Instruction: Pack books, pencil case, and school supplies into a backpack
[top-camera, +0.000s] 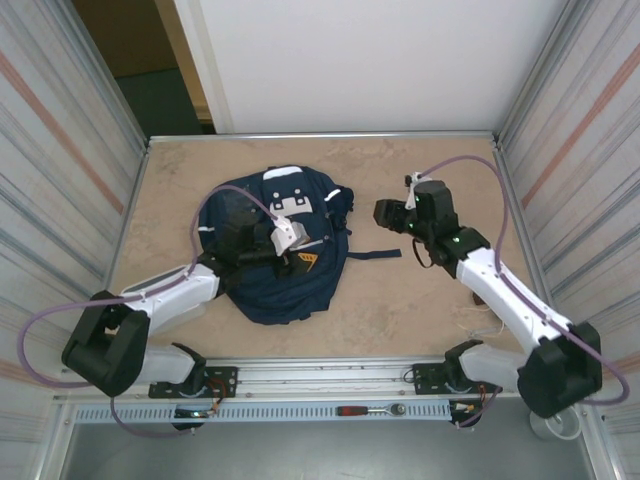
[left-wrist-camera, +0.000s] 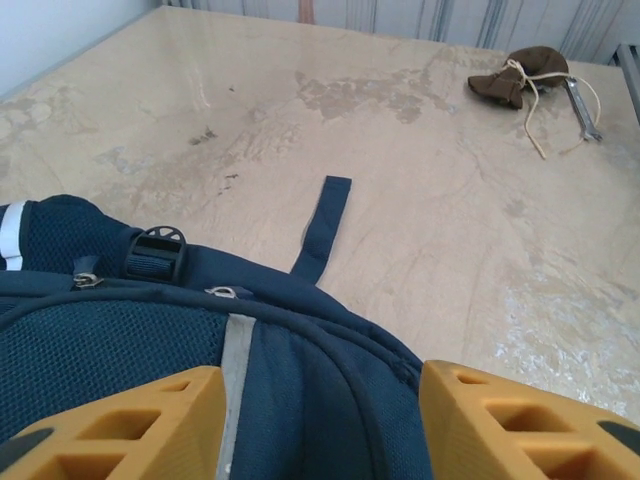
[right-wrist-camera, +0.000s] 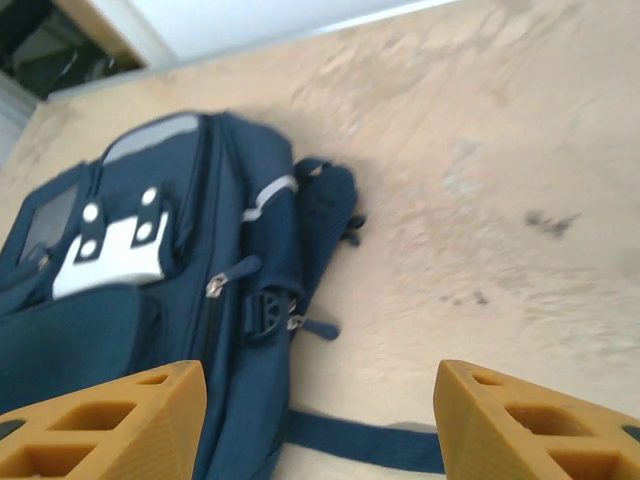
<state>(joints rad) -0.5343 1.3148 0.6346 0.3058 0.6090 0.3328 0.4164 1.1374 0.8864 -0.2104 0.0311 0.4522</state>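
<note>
Gaping empty alike, left hand (left-wrist-camera: 320, 378) hangs over backpack (left-wrist-camera: 100, 340), right hand (right-wrist-camera: 320, 370) beside its edge.

A robotics lab test cell. Corrugated metal panels (top-camera: 60, 140) wall the beige counter (top-camera: 400, 300). A ratchet wrench (top-camera: 372, 409) lies by its near rail (top-camera: 320, 375).
</note>
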